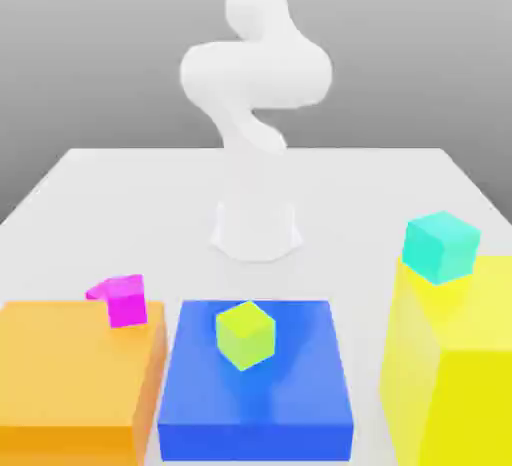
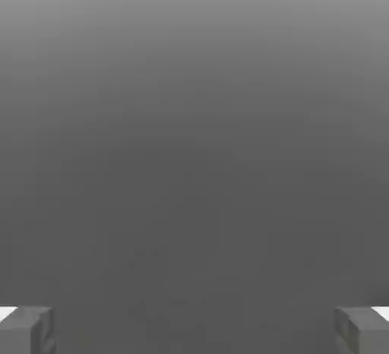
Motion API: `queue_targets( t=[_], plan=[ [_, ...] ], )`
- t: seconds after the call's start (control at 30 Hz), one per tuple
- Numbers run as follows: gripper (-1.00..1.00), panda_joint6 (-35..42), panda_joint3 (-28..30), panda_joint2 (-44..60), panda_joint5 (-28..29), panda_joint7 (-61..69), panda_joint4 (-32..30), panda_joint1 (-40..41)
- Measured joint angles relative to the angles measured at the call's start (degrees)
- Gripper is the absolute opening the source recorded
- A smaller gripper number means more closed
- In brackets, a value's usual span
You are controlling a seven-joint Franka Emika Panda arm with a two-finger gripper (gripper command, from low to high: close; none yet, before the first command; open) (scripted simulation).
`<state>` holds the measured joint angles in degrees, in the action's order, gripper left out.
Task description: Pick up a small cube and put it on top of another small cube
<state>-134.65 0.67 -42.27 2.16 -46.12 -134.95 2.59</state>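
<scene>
Jaws [image 2: 194,330] of mine stand spread wide with nothing between them, the two grey fingertips [image 2: 26,330] far apart, ready to straddle something small. My white arm [image 1: 255,74] is folded up high at the back of the pale counter [image 1: 120,184], well apart from every block. The small glossy magenta cube [image 1: 127,301] sits at the far edge of the big orange block [image 1: 70,374], seemingly against its pink twin [image 1: 97,291]. A lime-green cube [image 1: 245,334] rests on the blue slab [image 1: 255,394].

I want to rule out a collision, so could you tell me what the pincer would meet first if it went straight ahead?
Nothing that shows: between the open pincer fingertips lies plain grey background, so the way looks free, though depth is unclear.
</scene>
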Motion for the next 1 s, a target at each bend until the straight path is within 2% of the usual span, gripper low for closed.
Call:
queue_targets(
  t=[0.4, 0.7, 0.87, 1.0],
  plan=[
    [0.0, -13.58, 7.5, 17.13, 8.4, 0.22, -15.21, 12.57],
    [0.0, -23.95, 16.37, 29.62, 10.67, 3.46, -26.51, 20.61],
    [0.0, -30.03, 21.83, 36.64, 6.7, 9.02, -32.96, 23.09],
    [0.0, -35.35, 21.32, 43.46, -3.98, 16.83, -33.73, 22.65]
  ],
)
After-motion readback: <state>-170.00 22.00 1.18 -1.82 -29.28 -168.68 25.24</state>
